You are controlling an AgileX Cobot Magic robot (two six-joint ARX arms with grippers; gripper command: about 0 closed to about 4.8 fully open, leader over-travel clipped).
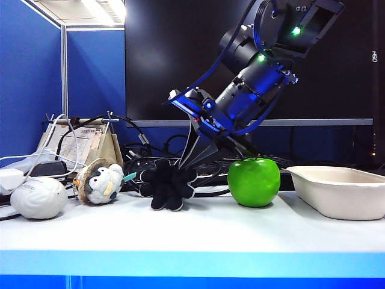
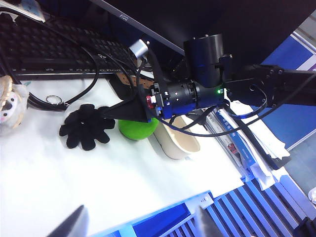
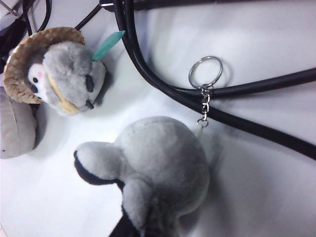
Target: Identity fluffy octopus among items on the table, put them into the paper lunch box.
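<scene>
Right gripper (image 1: pixel 180 165) down at the fluffy octopus (image 1: pixel 168 184) on the counter (image 1: pixel 180 232), jaws clamped on it, apple (image 1: pixel 254 182) just beside. Paper lunch box (image 1: pixel 337 189) well apart. Left gripper (image 2: pixel 138 224) up high, jaws apart.

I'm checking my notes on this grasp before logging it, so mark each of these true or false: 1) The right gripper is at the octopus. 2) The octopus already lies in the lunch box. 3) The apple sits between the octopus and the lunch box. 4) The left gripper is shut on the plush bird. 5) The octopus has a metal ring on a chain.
1) True: the right gripper is shut on the fluffy octopus.
2) False: it is on the table; the paper lunch box holds nothing visible.
3) True: the green apple stands between them.
4) False: the left gripper is open, away from the plush bird.
5) True: the metal ring shows in the right wrist view.
</scene>
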